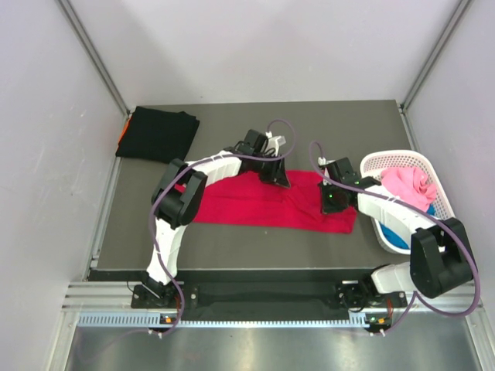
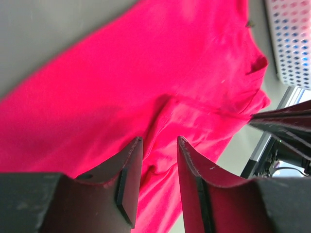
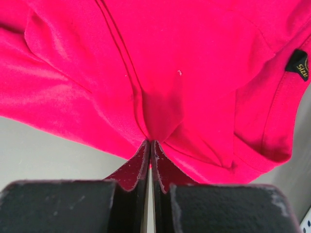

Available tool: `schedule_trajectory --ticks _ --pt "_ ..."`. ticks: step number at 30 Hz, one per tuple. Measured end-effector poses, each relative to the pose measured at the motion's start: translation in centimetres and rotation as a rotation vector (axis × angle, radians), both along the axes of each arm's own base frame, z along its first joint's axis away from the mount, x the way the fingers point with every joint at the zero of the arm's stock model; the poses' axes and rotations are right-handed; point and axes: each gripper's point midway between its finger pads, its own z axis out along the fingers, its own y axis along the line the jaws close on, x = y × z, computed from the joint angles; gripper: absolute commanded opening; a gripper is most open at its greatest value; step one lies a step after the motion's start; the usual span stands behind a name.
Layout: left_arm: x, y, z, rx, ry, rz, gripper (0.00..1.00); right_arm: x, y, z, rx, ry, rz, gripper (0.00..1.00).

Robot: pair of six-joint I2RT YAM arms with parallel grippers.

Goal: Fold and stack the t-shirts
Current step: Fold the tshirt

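Right gripper [image 3: 150, 143] first: its two fingers are pressed flat together on a pinch of the red t-shirt [image 1: 255, 202], and the cloth puckers into creases that run down to the fingertips. Left gripper [image 2: 158, 143] stands part-way open just above the same shirt. Red cloth shows through the gap between its fingers, and nothing is clamped there.

The red t-shirt lies as a long, folded band across the middle of the table [image 1: 232, 247], bright and plain, with soft ridges near the right end. A small black size label [image 3: 297, 65] shows at the neck, close to the right gripper. Its right end reaches almost to the white basket [image 1: 379, 162], which holds a pink t-shirt [image 1: 410, 185] and a blue one [image 1: 398, 238].

A black t-shirt [image 1: 158, 133] sits folded at the far left corner, with a sliver of orange [image 1: 124, 135] at its left edge – well apart from the red one. Dark tabletop shows behind the red shirt up to the far edge, and as a narrower strip along the near edge.
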Motion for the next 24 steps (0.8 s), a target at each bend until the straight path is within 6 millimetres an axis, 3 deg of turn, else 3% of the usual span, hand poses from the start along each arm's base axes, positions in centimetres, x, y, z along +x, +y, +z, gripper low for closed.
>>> schedule_trajectory --ticks 7,15,24 --pt "1.0 -0.9 1.6 -0.038 -0.057 -0.036 0.4 -0.1 0.2 0.0 0.011 0.003 0.006 0.0" --pt "0.5 -1.7 -0.8 -0.023 -0.036 -0.083 0.41 -0.2 0.3 -0.3 0.012 0.017 0.008 0.0" --pt "0.3 -2.4 -1.0 -0.02 -0.043 -0.105 0.38 0.0 0.4 -0.4 0.015 0.015 0.009 0.0"
